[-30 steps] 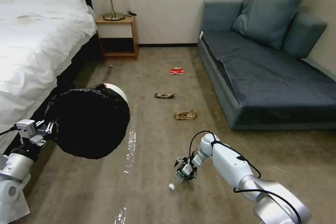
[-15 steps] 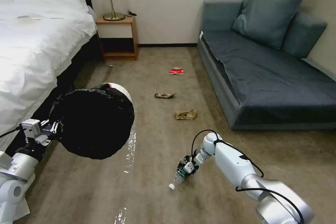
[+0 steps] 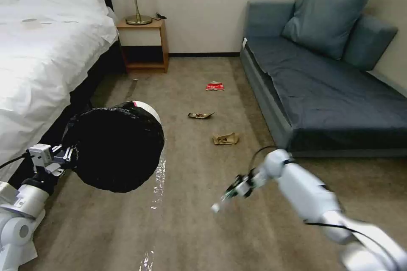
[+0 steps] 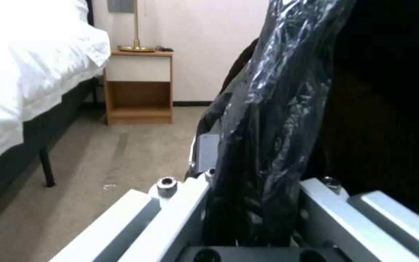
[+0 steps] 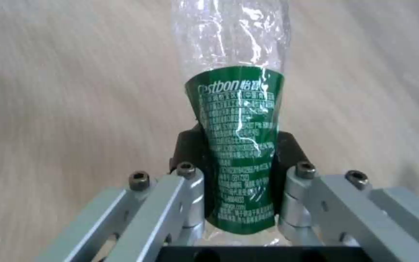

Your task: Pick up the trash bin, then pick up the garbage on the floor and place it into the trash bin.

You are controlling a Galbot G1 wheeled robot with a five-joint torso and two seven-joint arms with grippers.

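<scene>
My left gripper (image 3: 63, 156) is shut on the rim of the trash bin (image 3: 116, 146), a white bin with a black bag (image 4: 267, 120) folded over it, held above the floor with its dark mouth facing me. My right gripper (image 3: 237, 187) is shut on a clear plastic bottle (image 3: 224, 198) with a green label (image 5: 238, 145), lifted off the carpet with its white cap pointing down and left. On the floor beyond lie a crumpled brown paper bag (image 3: 225, 138), a dark snack wrapper (image 3: 200, 115) and a red-and-white packet (image 3: 215, 86).
A white bed (image 3: 38, 55) runs along the left. A wooden nightstand (image 3: 144, 44) with a lamp stands at the back wall. A blue-grey sofa (image 3: 326, 80) lines the right side. Shiny tape strips (image 3: 157, 186) mark the carpet between my arms.
My right gripper has risen off the carpet with the bottle and moved up and to the right. The trash bin in my left gripper has shifted slightly right.
</scene>
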